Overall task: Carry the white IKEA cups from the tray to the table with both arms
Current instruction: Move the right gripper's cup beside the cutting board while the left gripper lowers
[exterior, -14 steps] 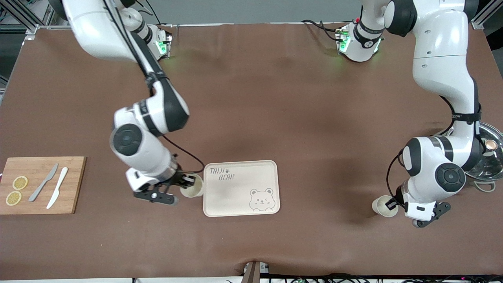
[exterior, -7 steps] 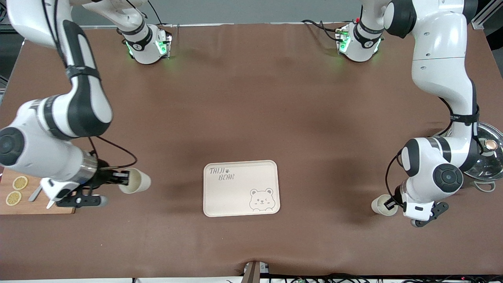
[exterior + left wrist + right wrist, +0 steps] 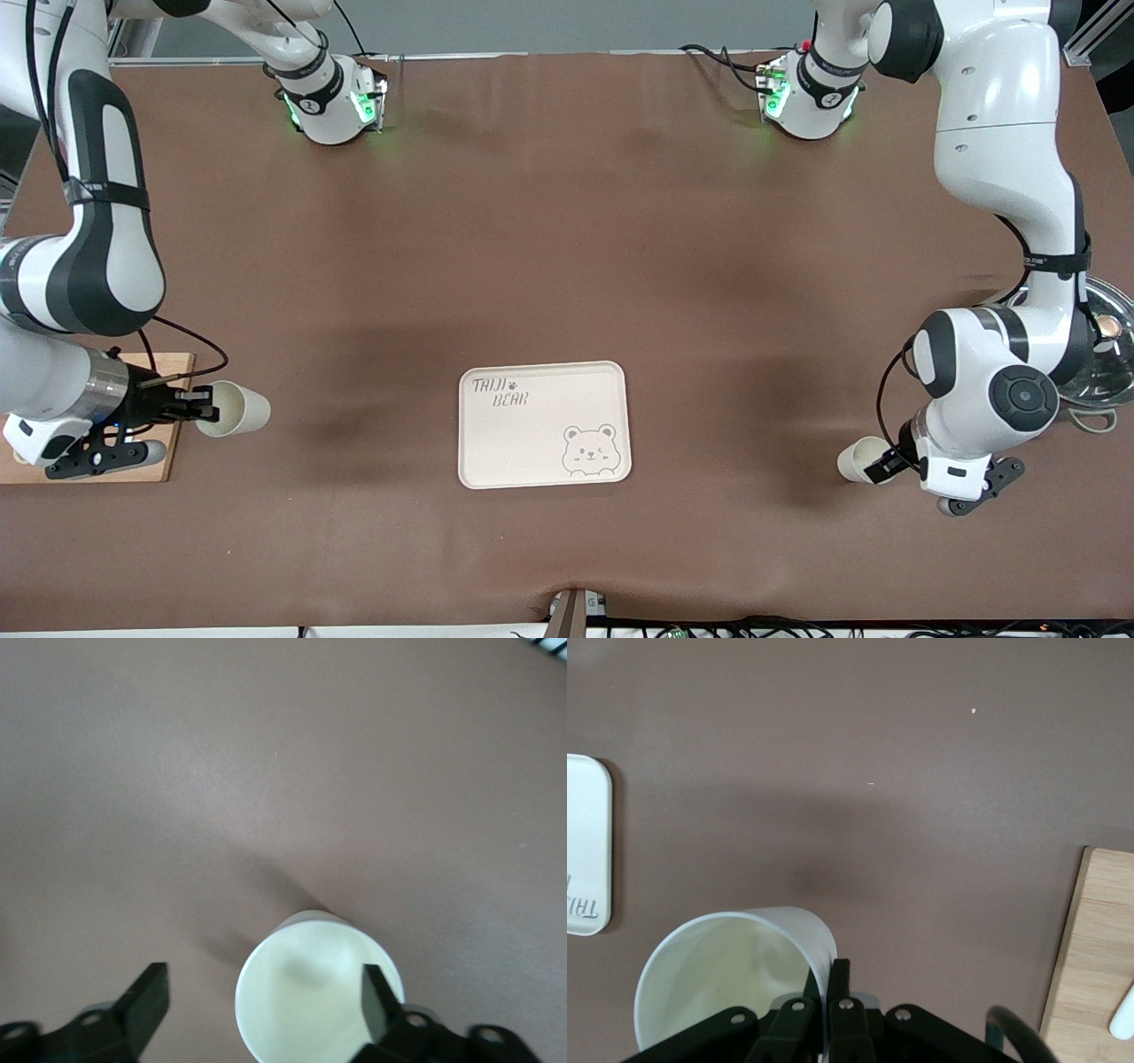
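Two white IKEA cups show. My right gripper (image 3: 205, 414) is shut on the wall of one cup (image 3: 234, 408), one finger inside and one outside, and holds it tilted over the table beside the cutting board. The right wrist view shows this pinch (image 3: 831, 970) on the cup (image 3: 726, 966). The other cup (image 3: 856, 460) stands upright on the table toward the left arm's end. My left gripper (image 3: 883, 466) is at that cup, open. In the left wrist view the fingers (image 3: 149, 994) are spread wide, one at the rim of the cup (image 3: 306, 992).
The cream bear-printed tray (image 3: 542, 425) lies in the middle of the table near the front camera; its corner shows in the right wrist view (image 3: 585, 846). A wooden cutting board (image 3: 164, 443) lies under the right arm. A metal lid (image 3: 1107, 354) lies by the left arm.
My right arm has swung the cup from beside the tray toward the right arm's end, to the cutting board. My left gripper has shifted slightly at its cup.
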You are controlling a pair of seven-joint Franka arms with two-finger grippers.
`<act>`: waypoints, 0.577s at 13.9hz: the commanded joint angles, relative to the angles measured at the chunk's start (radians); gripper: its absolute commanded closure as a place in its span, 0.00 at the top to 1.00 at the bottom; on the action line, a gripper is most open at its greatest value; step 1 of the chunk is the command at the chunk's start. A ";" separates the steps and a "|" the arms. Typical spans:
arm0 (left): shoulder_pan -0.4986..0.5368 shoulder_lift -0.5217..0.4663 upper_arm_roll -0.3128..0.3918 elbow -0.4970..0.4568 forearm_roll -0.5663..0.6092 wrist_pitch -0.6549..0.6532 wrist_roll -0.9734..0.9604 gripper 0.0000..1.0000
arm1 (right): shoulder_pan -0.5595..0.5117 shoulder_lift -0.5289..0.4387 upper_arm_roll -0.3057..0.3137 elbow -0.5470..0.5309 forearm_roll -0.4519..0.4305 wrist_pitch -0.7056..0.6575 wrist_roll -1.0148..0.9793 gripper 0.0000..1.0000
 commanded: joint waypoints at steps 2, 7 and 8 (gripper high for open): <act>0.003 -0.088 -0.010 -0.018 0.017 -0.015 0.006 1.00 | -0.015 0.067 0.013 -0.004 0.006 0.072 -0.022 0.00; -0.006 -0.193 -0.014 -0.018 0.022 -0.128 0.159 1.00 | -0.009 0.118 0.015 -0.059 0.008 0.201 -0.044 0.00; -0.006 -0.215 -0.014 -0.018 0.014 -0.162 0.200 1.00 | -0.006 0.127 0.015 -0.060 0.008 0.213 -0.044 0.00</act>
